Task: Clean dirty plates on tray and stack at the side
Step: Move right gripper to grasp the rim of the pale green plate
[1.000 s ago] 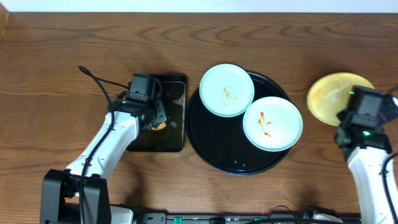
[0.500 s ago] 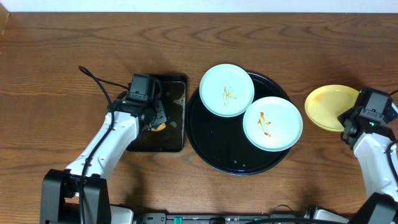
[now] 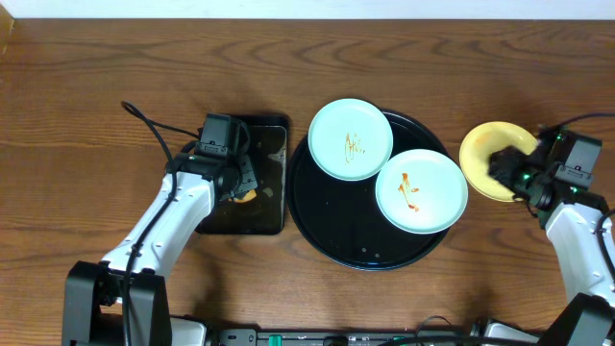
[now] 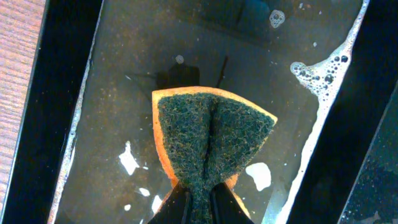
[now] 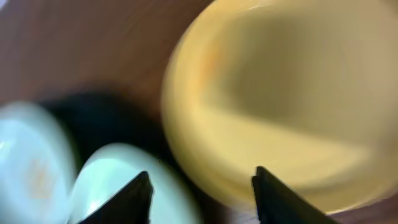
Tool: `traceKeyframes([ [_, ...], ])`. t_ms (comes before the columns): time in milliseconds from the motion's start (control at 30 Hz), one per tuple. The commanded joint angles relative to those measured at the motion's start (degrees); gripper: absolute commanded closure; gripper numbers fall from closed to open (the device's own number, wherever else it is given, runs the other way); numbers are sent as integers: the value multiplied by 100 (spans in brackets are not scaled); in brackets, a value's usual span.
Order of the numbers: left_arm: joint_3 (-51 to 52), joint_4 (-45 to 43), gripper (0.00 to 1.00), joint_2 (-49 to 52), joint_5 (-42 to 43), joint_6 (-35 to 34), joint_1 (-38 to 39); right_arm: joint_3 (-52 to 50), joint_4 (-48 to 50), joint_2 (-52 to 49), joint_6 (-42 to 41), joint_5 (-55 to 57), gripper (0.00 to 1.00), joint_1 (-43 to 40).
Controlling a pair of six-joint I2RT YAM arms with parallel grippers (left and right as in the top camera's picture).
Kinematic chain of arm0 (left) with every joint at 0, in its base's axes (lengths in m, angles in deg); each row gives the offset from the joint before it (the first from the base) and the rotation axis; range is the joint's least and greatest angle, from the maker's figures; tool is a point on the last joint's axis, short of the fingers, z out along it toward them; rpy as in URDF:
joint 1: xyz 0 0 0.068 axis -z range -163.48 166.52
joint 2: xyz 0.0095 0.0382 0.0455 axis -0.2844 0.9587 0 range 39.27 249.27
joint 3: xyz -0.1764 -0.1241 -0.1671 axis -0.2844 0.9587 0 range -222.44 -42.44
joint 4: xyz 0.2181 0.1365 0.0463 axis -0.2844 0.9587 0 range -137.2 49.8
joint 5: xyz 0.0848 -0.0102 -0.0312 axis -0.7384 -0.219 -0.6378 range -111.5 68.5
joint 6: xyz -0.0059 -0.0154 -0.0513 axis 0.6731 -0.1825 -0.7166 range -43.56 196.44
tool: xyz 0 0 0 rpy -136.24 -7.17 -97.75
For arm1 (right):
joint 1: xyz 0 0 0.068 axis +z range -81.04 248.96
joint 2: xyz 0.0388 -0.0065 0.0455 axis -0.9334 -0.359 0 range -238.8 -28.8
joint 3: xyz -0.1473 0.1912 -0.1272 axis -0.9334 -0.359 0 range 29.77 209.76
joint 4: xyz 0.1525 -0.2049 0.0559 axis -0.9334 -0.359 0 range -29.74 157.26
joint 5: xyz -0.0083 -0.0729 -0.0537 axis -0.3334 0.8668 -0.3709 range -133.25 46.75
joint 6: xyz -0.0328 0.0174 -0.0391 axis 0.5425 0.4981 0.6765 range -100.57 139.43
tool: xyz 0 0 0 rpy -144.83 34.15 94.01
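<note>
Right hand point(image 5: 202, 183) blurred, spread over yellow plate point(image 5: 280, 93).

The left arm point(image 3: 163, 226) is built of smooth white tubular links joined by black cylindrical joints, with a black base block point(image 3: 106, 293). A thin black cable point(image 3: 154, 130) loops off its boxy black wrist module point(image 3: 219, 135). The left claw point(image 4: 199, 204) ends in dark, narrow fingertips. The right arm point(image 3: 577, 255) has the same white shell. Its black wrist housing point(image 3: 577, 154) carries small green lights, and the right claw point(image 5: 202, 193) has dark, wedge-shaped fingertips.
</note>
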Motion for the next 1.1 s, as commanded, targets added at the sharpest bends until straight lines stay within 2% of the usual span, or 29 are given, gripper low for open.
traceKeyframes([
  [0,68,35,91,0,-66,74,-24,85,-721,-2,1051,-1674,47,216],
  [67,68,37,91,0,-66,74,-24,83,-1174,-7,1049,-1296,45,323],
  [133,68,37,91,0,-66,74,-24,74,-1550,-7,1049,-831,37,435],
  [200,68,39,91,0,-66,74,-24,46,-1775,-7,1047,-529,34,560],
  [233,68,37,91,0,-66,74,-24,17,-1786,-7,1047,-531,35,612],
  [333,68,39,91,0,-66,74,-24,-109,-1694,-9,1019,-452,48,844],
  [467,68,79,91,0,-66,74,-24,-297,-1552,-9,568,131,49,1034],
  [567,68,81,91,0,-66,74,-24,-382,-1526,-9,378,267,54,1102],
  [667,68,79,91,0,-66,74,-24,-382,-1528,-9,356,264,66,1121],
  [833,68,81,91,0,-66,74,-24,-382,-1869,-9,-33,267,67,1126],
  [1067,68,81,91,0,-66,74,-24,-382,-2055,-7,-37,264,65,1126],
])
